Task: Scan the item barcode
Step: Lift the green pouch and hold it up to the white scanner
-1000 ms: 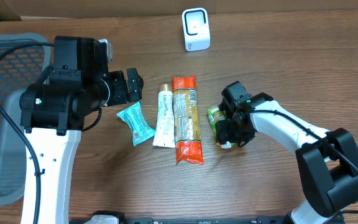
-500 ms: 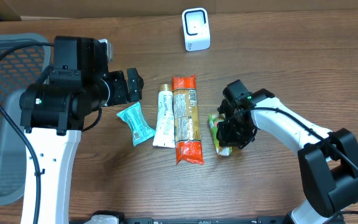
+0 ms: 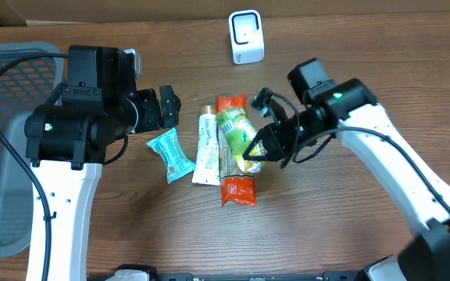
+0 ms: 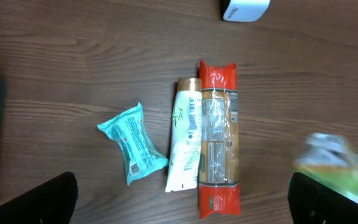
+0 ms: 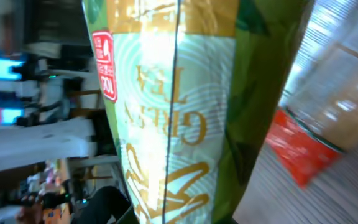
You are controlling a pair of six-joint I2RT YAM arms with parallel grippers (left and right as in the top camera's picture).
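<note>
The item is a green tea packet (image 3: 235, 131), light green with gold lettering. My right gripper (image 3: 256, 148) is shut on its lower end and holds it tilted in the air above the row of items. It fills the right wrist view (image 5: 173, 112) and shows as a blur at the right edge of the left wrist view (image 4: 334, 162). No barcode shows on the faces I see. The white scanner (image 3: 246, 37) stands at the back of the table, also in the left wrist view (image 4: 244, 9). My left gripper (image 3: 168, 107) hangs open above the table, left of the row, holding nothing.
On the wooden table lie a teal wipes packet (image 3: 169, 155), a white tube (image 3: 206, 147) and a long orange-ended pasta pack (image 3: 237, 187), side by side under the lifted packet. A grey mesh basket (image 3: 6, 62) stands at the far left.
My right gripper has shut on the green tea packet, lifted it off the table and swung it up and to the left, over the pasta pack. The left arm has not moved.
</note>
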